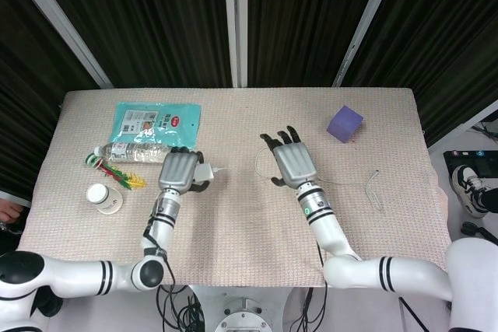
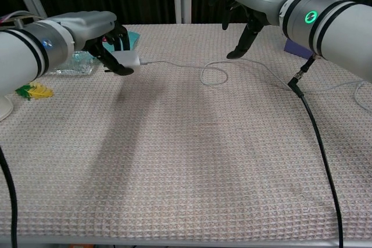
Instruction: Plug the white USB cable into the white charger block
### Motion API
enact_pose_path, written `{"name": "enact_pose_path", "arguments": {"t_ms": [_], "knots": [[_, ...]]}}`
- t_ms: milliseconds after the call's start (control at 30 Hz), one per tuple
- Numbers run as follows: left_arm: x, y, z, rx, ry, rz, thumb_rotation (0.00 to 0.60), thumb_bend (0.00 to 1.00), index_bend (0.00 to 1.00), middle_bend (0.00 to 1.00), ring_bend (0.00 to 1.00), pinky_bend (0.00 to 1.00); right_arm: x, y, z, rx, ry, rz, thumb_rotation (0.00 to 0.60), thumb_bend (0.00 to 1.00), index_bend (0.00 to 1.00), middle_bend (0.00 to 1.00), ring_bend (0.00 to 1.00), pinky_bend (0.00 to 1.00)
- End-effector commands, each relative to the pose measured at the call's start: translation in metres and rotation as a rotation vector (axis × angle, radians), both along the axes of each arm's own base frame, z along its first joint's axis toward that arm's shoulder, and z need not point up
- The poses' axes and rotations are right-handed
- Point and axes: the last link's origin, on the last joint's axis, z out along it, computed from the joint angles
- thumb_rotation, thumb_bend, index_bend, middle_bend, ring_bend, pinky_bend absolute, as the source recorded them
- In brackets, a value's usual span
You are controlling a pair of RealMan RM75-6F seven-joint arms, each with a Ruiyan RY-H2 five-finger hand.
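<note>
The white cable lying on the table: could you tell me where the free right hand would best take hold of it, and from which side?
Probably at the small loop in the white cable, coming from above. It lies between both hands on bare cloth, while the left hand holds the charger block. The right hand hovers open just beyond it.

Overhead head view; low, perhaps closer chest view.

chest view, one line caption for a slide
Left hand holds the white charger block with the USB cable plugged in; right hand hovers open.
</note>
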Motion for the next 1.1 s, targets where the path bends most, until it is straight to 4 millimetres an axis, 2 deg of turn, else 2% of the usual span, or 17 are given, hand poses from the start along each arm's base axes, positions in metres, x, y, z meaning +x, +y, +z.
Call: {"name": "enact_pose_path", "arguments": {"t_ms": [33,167,267,367,467,600,700,800,933,1100], "knots": [[-0.017,-0.001,-0.006,-0.032,0.019,0.03,0.568,0.25,0.24,0.29,0.09,0.09,-0.012,0.005,0.012,-0.009,0.018,0.0,0.6,0.05,0.13,0.33,0.12,0.0],[-0.028,-0.002,-0.006,-0.032,0.029,0.033,0.598,0.23,0.18,0.23,0.05,0.06,-0.028,0.007,0.024,-0.019,0.039,-0.013,0.6,0.06,0.13,0.32,0.12,0.0],[-0.036,-0.006,0.005,-0.012,0.038,0.011,0.6,0.23,0.17,0.21,0.03,0.05,-0.042,0.011,0.036,-0.03,0.055,-0.024,0.6,0.06,0.13,0.32,0.12,0.0],[-0.05,-0.014,0.032,0.069,0.036,-0.028,0.6,0.22,0.16,0.21,0.03,0.05,-0.062,0.018,0.057,-0.067,0.056,-0.039,0.6,0.07,0.13,0.31,0.12,0.0],[-0.075,-0.024,0.069,0.17,0.041,-0.044,0.6,0.22,0.17,0.21,0.03,0.05,-0.085,0.03,0.082,-0.076,0.023,-0.052,0.6,0.11,0.13,0.29,0.11,0.0],[-0.12,-0.048,0.122,0.271,0.088,-0.047,0.6,0.21,0.17,0.21,0.03,0.02,-0.121,0.055,0.123,-0.079,0.012,-0.039,0.6,0.18,0.13,0.23,0.06,0.05],[-0.149,-0.07,0.151,0.29,0.1,-0.041,0.6,0.21,0.18,0.21,0.03,0.01,-0.149,0.076,0.147,-0.137,0.011,-0.041,0.6,0.21,0.13,0.2,0.01,0.04],[-0.173,-0.095,0.174,0.309,0.1,-0.013,0.6,0.21,0.18,0.21,0.03,0.0,-0.17,0.098,0.161,-0.18,-0.012,-0.066,0.6,0.21,0.13,0.19,0.01,0.03],[-0.191,-0.127,0.19,0.335,0.063,0.02,0.6,0.21,0.18,0.21,0.03,0.0,-0.19,0.123,0.172,-0.223,-0.035,-0.107,0.6,0.22,0.13,0.19,0.01,0.02],[-0.202,-0.161,0.196,0.371,0.058,0.045,0.6,0.21,0.18,0.21,0.03,0.0,-0.207,0.148,0.18,-0.253,-0.06,-0.15,0.6,0.22,0.13,0.19,0.01,0.02]]}}
